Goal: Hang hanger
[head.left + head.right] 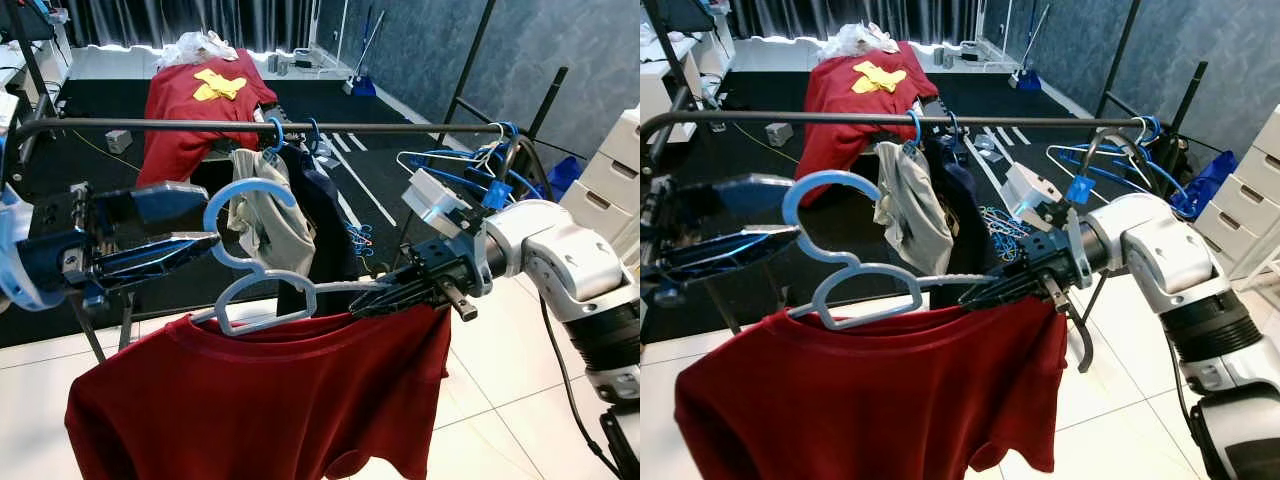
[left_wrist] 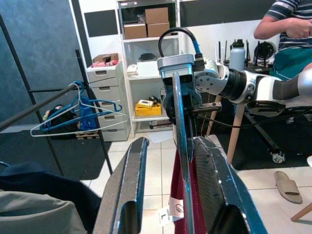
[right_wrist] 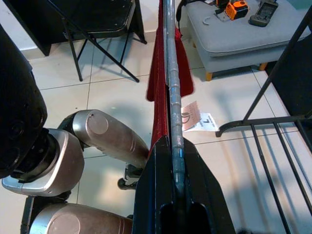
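A light blue hanger (image 1: 250, 270) carries a red shirt (image 1: 260, 400) and hangs in the air just below and in front of the dark rail (image 1: 350, 127). My right gripper (image 1: 385, 295) is shut on the hanger's right arm; the right wrist view shows the hanger (image 3: 170, 73) running straight out from its clamped fingers. My left gripper (image 1: 208, 220) is at the hook's left side and is open. In the left wrist view the hanger (image 2: 181, 146) stands edge-on between the two spread fingers (image 2: 126, 185), unclamped. The hook is below the rail, not on it.
A beige garment (image 1: 265, 220) and a navy one (image 1: 320, 215) hang on the rail behind the hook. Empty blue hangers (image 1: 460, 165) crowd the rail's right end. White drawers (image 1: 610, 170) stand to the right. A person (image 2: 287, 29) sits on my side of the rack.
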Motion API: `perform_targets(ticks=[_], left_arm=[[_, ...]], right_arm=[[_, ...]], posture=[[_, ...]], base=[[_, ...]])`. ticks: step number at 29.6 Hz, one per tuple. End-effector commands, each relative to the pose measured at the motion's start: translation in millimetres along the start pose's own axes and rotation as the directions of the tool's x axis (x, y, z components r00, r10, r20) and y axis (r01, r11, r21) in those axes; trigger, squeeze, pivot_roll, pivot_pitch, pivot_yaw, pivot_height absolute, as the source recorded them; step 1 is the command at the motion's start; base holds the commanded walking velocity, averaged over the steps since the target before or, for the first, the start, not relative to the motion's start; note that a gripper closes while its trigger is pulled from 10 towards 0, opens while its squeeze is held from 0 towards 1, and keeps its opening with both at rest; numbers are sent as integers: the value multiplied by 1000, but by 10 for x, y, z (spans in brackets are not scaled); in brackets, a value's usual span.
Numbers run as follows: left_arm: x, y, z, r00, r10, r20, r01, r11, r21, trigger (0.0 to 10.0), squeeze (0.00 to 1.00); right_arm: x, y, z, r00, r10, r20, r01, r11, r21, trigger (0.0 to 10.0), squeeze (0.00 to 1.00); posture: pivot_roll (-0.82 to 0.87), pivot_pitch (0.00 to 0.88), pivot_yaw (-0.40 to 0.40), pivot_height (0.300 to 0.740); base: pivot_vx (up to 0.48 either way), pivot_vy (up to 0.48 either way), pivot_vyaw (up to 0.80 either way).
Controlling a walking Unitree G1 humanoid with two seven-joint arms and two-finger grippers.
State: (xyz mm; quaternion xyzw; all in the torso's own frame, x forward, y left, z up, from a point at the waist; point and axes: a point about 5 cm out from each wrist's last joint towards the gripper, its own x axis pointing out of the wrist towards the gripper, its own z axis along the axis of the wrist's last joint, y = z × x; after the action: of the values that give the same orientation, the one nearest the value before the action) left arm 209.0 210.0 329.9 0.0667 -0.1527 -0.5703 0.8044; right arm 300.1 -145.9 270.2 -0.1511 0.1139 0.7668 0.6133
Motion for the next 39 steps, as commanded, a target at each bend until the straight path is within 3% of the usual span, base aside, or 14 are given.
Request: perform_targets(ticks=[1,20,21,22,24,25,29,31,32,36,39], left_arm=[[33,-14,-13,1000,-13,-3,13,1000,-9,0,0],[215,-48,-15,999,-34,22,35,999,-19,0,0],[224,-35,6,999,-25,30,25,1000,-10,0,0],[225,-11,34,999,-7,39,7,1000,2,0,0],[224,7,53,999,6,44,-6,1000,10,0,0],[205,39,75,998,31,46,-32,999,25,0,0],[170,77,99,996,72,48,-74,996,46,0,0],[87,131,110,992,118,48,-121,990,68,0,0],[87,131,110,992,118,48,-121,990,68,0,0],[-124,211,167,982,184,48,-188,978,95,0,0],[-163,215,215,979,194,64,-200,974,103,0,0]], right_arm=[[5,27,24,1000,13,-2,-13,1000,-11,0,0],[7,-5,3,1000,-9,-19,9,1000,-12,0,0],[10,-29,21,999,-39,-1,39,999,-14,5961,0],[9,-27,50,999,-40,26,40,999,-11,10000,0],[8,-23,71,998,-38,46,38,999,-9,10000,0],[-9,-43,85,996,-67,67,68,998,-8,10000,1000],[-65,-81,100,987,-127,97,129,992,-8,10000,1000],[-237,-88,186,968,-189,164,192,981,2,10000,1000],[-237,-88,186,968,-189,164,192,981,2,10000,1000],[-695,27,260,926,-291,239,289,956,43,10000,1000],[-811,80,206,917,-328,226,321,944,69,10000,1000]], posture=[[-48,0,-101,740],[-50,0,-103,740],[-49,0,-103,740],[-49,0,-104,740],[-49,0,-104,740],[-49,0,-104,740],[-47,0,-105,740],[-51,0,-108,740],[-51,0,-108,740],[-45,0,-123,740],[-49,0,-121,740]], base=[[0,0,0],[0,0,0],[0,0,0],[0,0,0],[0,0,0],[0,0,0],[0,0,0],[0,0,0],[0,0,0],[0,0,0],[0,0,0]])
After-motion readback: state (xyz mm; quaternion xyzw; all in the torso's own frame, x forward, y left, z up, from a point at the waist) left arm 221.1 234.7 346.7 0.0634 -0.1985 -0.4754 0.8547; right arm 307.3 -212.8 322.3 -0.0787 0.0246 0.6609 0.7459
